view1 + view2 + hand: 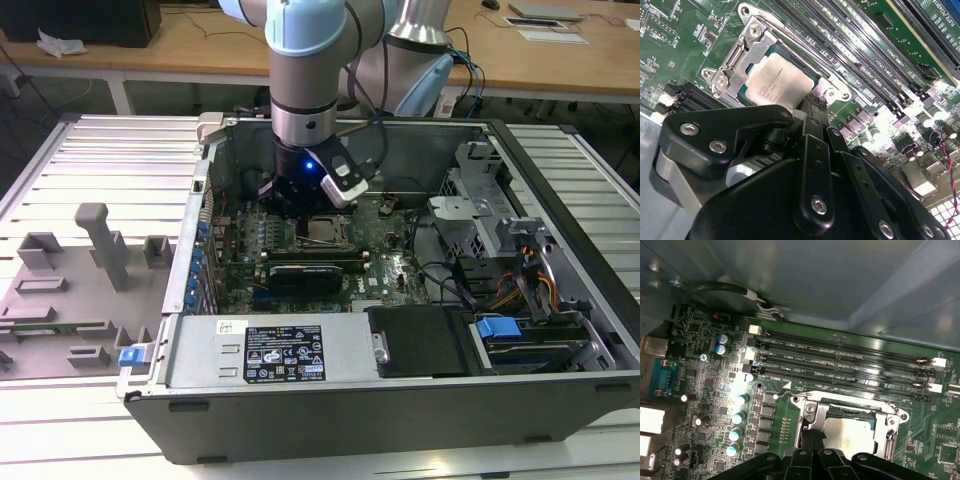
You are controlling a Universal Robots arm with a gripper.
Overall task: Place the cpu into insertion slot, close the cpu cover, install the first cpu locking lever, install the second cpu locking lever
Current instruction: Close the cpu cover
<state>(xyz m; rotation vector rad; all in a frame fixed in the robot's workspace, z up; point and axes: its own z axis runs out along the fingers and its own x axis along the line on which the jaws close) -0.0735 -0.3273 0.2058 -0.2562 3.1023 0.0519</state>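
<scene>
The cpu (pixel 774 80) lies flat in the insertion slot (pixel 812 75) on the green motherboard, its pale metal top facing up. The silvery cpu cover (pixel 742 52) lies down around it, with the chip showing through its window. My gripper (pixel 810 107) is shut, its narrow black fingertips together at the socket's edge, beside one corner of the frame. In the first wrist view the fingers (pixel 808 440) stand against the side of the socket, next to the cpu (pixel 850 436). In the exterior view the gripper (pixel 300 215) hangs low inside the case, just beside the socket (pixel 323 231).
Long black memory slots (pixel 840 362) run along one side of the socket. Capacitors (pixel 740 405) and rear ports stand on another side. The open computer case (pixel 300 400) has a drive cage (pixel 480 200), cables and a power supply box (pixel 280 352) around the board.
</scene>
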